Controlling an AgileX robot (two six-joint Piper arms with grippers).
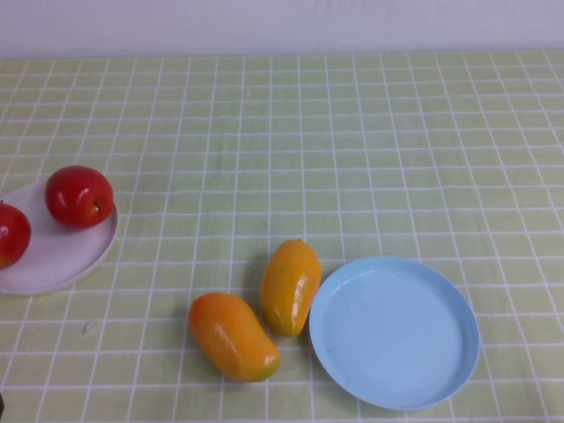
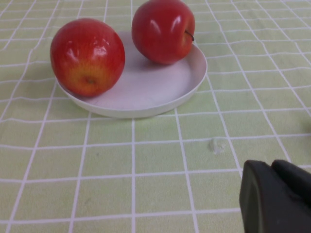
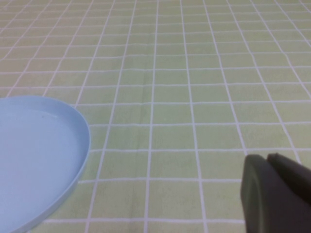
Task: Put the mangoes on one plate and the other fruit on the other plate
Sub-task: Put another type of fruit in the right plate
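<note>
Apples (image 2: 87, 56) on white plate (image 2: 146, 92) — just beyond left claw (image 2: 274, 196); right claw (image 3: 274, 194) beside blue plate (image 3: 34, 160).

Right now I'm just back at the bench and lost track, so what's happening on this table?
Nothing is being held. Both red apples sit on the white plate at the table's left edge. The two mangoes lie on the cloth beside the light blue plate, which holds nothing. The left gripper is near the white plate, and the right gripper is near the blue one.
</note>
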